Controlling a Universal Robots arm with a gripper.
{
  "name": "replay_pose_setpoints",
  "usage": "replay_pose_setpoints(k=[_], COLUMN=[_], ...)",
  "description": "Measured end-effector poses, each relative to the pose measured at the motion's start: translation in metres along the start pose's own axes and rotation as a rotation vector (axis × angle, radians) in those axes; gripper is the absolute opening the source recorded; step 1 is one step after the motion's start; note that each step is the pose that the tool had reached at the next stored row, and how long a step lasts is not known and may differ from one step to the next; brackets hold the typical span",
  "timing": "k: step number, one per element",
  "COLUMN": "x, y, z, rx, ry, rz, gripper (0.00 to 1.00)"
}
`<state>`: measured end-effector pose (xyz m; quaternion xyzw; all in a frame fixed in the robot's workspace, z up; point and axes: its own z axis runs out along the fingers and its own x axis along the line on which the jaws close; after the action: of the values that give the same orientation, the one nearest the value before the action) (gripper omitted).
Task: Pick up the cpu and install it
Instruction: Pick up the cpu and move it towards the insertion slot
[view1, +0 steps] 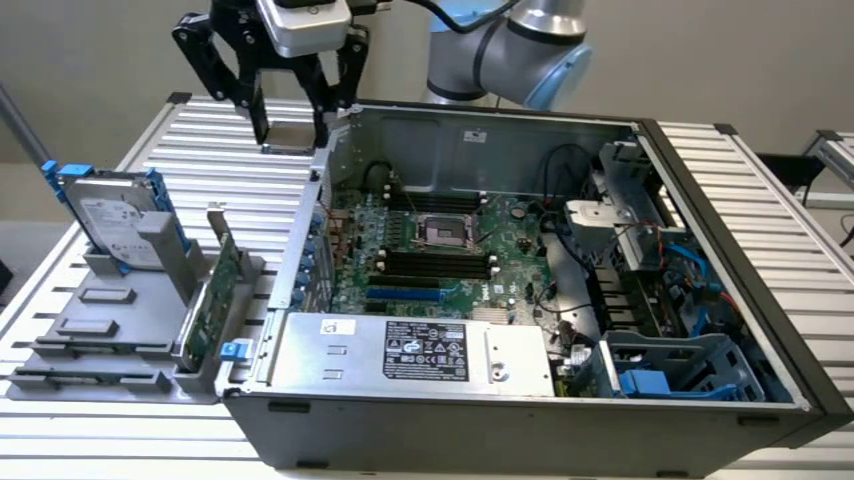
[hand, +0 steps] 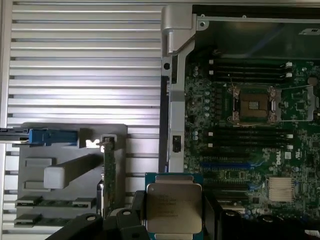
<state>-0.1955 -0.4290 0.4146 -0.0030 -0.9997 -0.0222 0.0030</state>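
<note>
gripper: hung above slatted table, just outside open computer case, at its far corner on the exterior view's left | jaws: stood fairly wide, apparently clamped on cpu by its edges | cpu: lay flat, metal top toward wrist camera, well apart from motherboard socket

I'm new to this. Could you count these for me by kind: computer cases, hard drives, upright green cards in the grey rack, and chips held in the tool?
computer case: 1
hard drive: 1
upright green card: 1
cpu, held in the tool: 1
Total: 4
</note>
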Motion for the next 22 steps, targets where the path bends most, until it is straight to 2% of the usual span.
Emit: replay_pose_setpoints(k=[8, 15, 22], x=[-0.026, -0.046, -0.07], y=[0.0156, 0.0336, 0.0521], z=[0.0007, 0.0031, 0.0098], rx=[0.0, 0.0, 0.0], ry=[0.0, 0.0, 0.0], rz=[0.0, 0.0, 0.0], gripper=[0.55, 0.55, 0.55])
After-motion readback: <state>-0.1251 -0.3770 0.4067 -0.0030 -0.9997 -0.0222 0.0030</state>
